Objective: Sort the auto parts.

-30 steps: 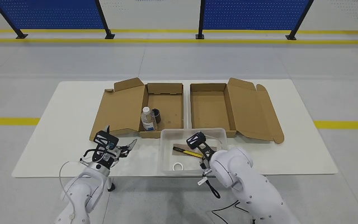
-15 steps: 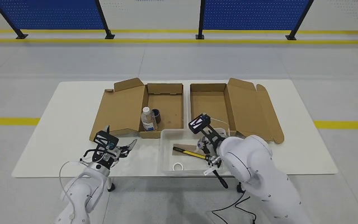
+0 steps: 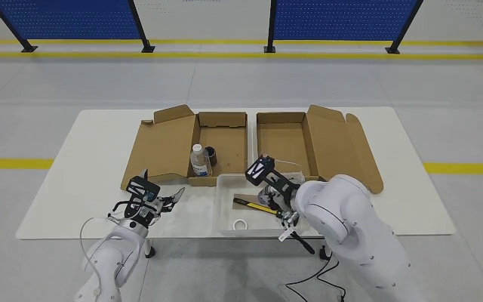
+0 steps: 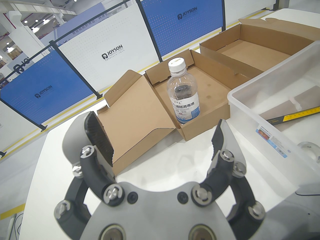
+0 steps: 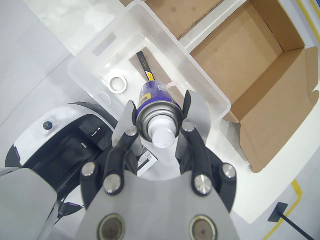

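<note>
Right wrist view: right jaws clamp a purple spray can (image 5: pixel 156 106); silver ring (image 5: pixel 117 84), black-yellow strip (image 5: pixel 144 63) lie unsorted in the clear plastic bin (image 5: pixel 100 38); clear plastic bottle (image 4: pixel 183 96) boxed at its eleven o'clock; left jaws apart.

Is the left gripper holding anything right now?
No, the left gripper is open, with nothing between its jaws.

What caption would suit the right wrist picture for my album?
Right fingers clamp a purple spray can over a clear bin holding a metal ring and a yellow-black tool.
</note>
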`<state>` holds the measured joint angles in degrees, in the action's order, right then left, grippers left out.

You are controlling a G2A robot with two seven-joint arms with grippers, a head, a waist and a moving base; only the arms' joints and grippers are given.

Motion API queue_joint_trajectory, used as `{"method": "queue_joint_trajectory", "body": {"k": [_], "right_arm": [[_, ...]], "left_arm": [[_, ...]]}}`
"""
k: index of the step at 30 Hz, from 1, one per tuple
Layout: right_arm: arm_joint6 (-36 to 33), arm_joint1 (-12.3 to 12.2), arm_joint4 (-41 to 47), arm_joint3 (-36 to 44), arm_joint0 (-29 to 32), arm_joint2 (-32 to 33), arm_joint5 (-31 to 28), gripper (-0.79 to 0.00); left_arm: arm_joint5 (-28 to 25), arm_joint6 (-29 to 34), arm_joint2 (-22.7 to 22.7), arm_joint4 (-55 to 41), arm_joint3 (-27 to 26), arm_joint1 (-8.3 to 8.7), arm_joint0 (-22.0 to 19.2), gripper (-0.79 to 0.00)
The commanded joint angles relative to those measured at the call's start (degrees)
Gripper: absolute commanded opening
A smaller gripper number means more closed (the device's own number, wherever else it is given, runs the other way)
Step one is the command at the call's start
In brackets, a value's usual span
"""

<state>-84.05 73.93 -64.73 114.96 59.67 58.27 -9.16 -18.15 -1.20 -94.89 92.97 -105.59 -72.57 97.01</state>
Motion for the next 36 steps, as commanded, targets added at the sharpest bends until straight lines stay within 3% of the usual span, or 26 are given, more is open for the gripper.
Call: {"method": "queue_joint_trajectory", "body": {"k": [1, 8, 15, 26, 36], "right_arm": [[0.3, -0.2, -0.6, -0.1, -0.1, 0.3, -1.0, -0.785], [3.2, -0.2, -1.9, -2.8, -3.5, 0.1, -4.1, -0.785], [8.1, 1.5, -2.7, -13.4, -13.0, -5.0, -3.5, -0.785], [18.2, 7.3, 2.0, -37.9, -30.0, -15.3, 2.1, -0.785], [27.7, 12.7, 7.7, -57.2, -36.3, -21.4, 2.9, -0.785]], "left_arm": [[0.0, 0.0, 0.0, 0.0, 0.0, 0.00, 0.0, 0.000], [0.0, 0.0, 0.0, 0.0, 0.0, 0.00, 0.0, 0.000], [0.0, 0.0, 0.0, 0.0, 0.0, 0.00, 0.0, 0.000], [0.0, 0.0, 0.0, 0.0, 0.0, 0.00, 0.0, 0.000], [0.0, 0.0, 0.0, 0.0, 0.0, 0.00, 0.0, 0.000]]}}
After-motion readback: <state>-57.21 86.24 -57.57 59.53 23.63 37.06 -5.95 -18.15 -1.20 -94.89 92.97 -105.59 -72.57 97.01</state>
